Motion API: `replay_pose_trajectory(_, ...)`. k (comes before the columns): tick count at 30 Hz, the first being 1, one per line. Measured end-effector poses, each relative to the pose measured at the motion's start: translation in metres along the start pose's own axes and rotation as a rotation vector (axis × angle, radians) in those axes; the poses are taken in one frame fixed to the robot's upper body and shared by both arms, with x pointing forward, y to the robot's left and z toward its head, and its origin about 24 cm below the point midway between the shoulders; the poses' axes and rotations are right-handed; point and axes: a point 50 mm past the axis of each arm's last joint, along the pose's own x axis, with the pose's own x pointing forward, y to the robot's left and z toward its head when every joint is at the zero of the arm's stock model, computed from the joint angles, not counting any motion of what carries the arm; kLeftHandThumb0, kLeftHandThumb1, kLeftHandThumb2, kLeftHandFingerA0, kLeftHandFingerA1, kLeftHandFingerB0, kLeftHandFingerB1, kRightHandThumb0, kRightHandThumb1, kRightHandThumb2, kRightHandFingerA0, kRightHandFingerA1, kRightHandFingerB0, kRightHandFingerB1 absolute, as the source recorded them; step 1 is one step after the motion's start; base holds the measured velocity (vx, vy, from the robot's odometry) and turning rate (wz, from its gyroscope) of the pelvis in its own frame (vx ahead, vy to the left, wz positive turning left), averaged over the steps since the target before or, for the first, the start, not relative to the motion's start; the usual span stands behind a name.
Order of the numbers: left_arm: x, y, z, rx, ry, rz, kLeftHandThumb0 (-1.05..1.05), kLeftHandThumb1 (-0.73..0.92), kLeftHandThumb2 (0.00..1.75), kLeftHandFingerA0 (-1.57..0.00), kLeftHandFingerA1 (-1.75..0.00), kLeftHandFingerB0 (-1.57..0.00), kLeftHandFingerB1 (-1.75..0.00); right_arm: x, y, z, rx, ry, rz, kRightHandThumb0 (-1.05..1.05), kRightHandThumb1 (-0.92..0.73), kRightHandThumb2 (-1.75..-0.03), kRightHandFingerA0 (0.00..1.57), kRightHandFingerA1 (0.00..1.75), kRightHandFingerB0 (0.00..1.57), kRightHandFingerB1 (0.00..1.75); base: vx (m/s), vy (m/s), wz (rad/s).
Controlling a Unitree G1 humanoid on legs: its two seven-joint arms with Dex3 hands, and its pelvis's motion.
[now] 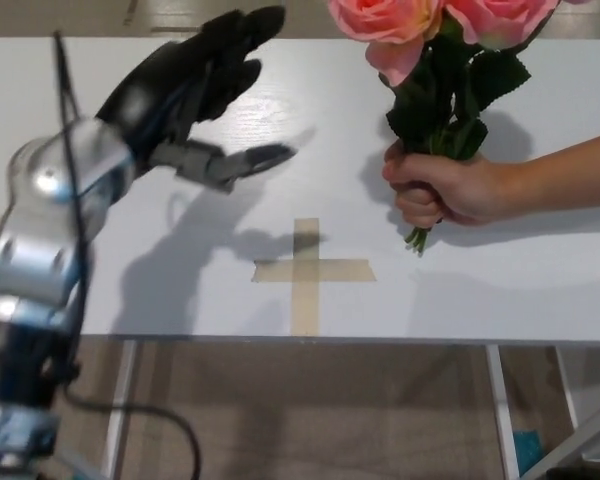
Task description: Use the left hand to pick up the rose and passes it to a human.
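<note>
left hand: black, thick fingers, grey thumb link with black tip. Silver rounded forearm shells (glossy), black cable running along it, black joint bands.
</note>
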Motion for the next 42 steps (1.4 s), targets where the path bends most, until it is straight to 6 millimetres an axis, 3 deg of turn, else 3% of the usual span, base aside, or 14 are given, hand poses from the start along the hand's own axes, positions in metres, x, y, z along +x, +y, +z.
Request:
replay_pose_trajectory(5, -0.038, 0.006, -0.003, 0.016, -0.031, 0.042, -0.59, 0.34, 0.79, 0.00, -0.21, 0.00, -0.22, 0.000, 0.001, -0.004, -0.008, 0.010, 0.003, -0.59, -0.60, -0.96, 0.54, 0.64, 0.43, 0.53, 0.00, 0.000, 0.00)
replay_pose_trajectory(6, -0.045, 0.007, -0.003, 0.018, -0.038, 0.050, -0.71, 0.45, 0.55, -0.03, -0.25, 0.00, -0.25, -0.001, 0.001, -0.005, -0.009, 0.013, 0.003, -0.57, -0.73, -0.62, 0.59, 0.55, 0.52, 0.37, 0.00, 0.000, 0.00)
replay_pose_trajectory(8, -0.062, 0.010, 0.000, 0.029, -0.055, 0.069, -0.59, 0.36, 0.78, -0.02, -0.23, -0.01, -0.21, -0.001, 0.002, -0.006, -0.013, 0.015, 0.005, -0.57, -0.73, -0.62, 0.59, 0.55, 0.54, 0.39, 0.00, 0.000, 0.00)
replay_pose_trajectory(16, -0.138, 0.008, -0.002, 0.025, -0.055, 0.125, -0.59, 0.35, 0.78, -0.02, -0.26, -0.02, -0.24, -0.001, 0.003, -0.013, -0.021, 0.033, 0.002, -0.57, -0.73, -0.62, 0.57, 0.50, 0.48, 0.35, 0.00, 0.000, 0.00)
replay_pose_trajectory(17, -0.148, 0.006, -0.004, 0.020, -0.044, 0.126, -0.59, 0.35, 0.78, -0.02, -0.27, -0.02, -0.24, -0.002, 0.003, -0.015, -0.021, 0.037, 0.001, -0.62, -0.60, -0.95, 0.51, 0.60, 0.36, 0.50, 0.00, 0.000, 0.00)
replay_pose_trajectory(18, -0.155, 0.005, -0.005, 0.015, -0.035, 0.126, -0.59, 0.35, 0.78, -0.02, -0.27, -0.02, -0.25, -0.002, 0.003, -0.016, -0.022, 0.040, 0.001, -0.58, -0.73, -0.63, 0.56, 0.48, 0.38, 0.32, 0.00, 0.000, 0.00)
replay_pose_trajectory(19, -0.164, 0.002, -0.007, 0.007, -0.022, 0.124, -0.59, 0.35, 0.78, -0.02, -0.28, -0.02, -0.25, -0.002, 0.003, -0.017, -0.022, 0.043, -0.001, -0.58, -0.73, -0.62, 0.56, 0.47, 0.35, 0.32, 0.00, 0.000, 0.00)
replay_pose_trajectory(21, -0.179, -0.002, -0.011, -0.009, 0.007, 0.120, -0.59, 0.36, 0.78, -0.02, -0.28, -0.02, -0.25, -0.002, 0.003, -0.019, -0.023, 0.047, -0.004, -0.64, -0.60, -0.92, 0.50, 0.58, 0.23, 0.45, 0.00, 0.000, 0.00)
replay_pose_trajectory(23, -0.197, -0.009, -0.018, -0.038, 0.053, 0.111, -0.58, 0.36, 0.78, -0.03, -0.29, -0.02, -0.26, -0.003, 0.004, -0.022, -0.022, 0.053, -0.009, -0.57, -0.73, -0.63, 0.56, 0.46, 0.29, 0.30, 0.00, 0.000, 0.00)
replay_pose_trajectory(30, -0.248, -0.030, -0.059, -0.190, 0.228, 0.124, -0.32, 0.19, 0.81, 0.00, -0.48, 0.00, -0.47, -0.006, 0.008, -0.042, -0.014, 0.094, -0.040, -0.56, -0.74, -0.62, 0.55, 0.46, 0.14, 0.26, 0.00, 0.000, 0.00)
replay_pose_trajectory(37, -0.279, -0.047, -0.119, -0.349, 0.418, 0.245, -0.54, 0.47, 0.54, -0.30, -0.33, -0.26, -0.29, -0.009, 0.009, -0.052, -0.009, 0.115, -0.067, -0.56, -0.75, -0.63, 0.54, 0.47, 0.12, 0.26, 0.00, 0.000, 0.00)
replay_pose_trajectory(38, -0.282, -0.049, -0.125, -0.361, 0.438, 0.261, -0.47, 0.48, 0.55, -0.44, -0.36, -0.43, -0.34, -0.009, 0.009, -0.053, -0.009, 0.116, -0.070, -0.63, -0.62, -0.90, 0.48, 0.58, 0.08, 0.35, 0.00, 0.000, 0.00)
replay_pose_trajectory(39, -0.283, -0.051, -0.130, -0.368, 0.455, 0.276, -0.46, 0.49, 0.55, -0.49, -0.37, -0.49, -0.36, -0.009, 0.009, -0.053, -0.010, 0.117, -0.072, -0.57, -0.76, -0.62, 0.54, 0.47, 0.10, 0.26, 0.00, 0.000, 0.00)
replay_pose_trajectory(42, -0.288, -0.056, -0.155, -0.403, 0.543, 0.338, -0.46, 0.49, 0.55, -0.49, -0.37, -0.49, -0.36, -0.009, 0.009, -0.054, -0.010, 0.119, -0.076, -0.57, -0.76, -0.62, 0.54, 0.47, 0.10, 0.26, 0.00, 0.000, 0.00)
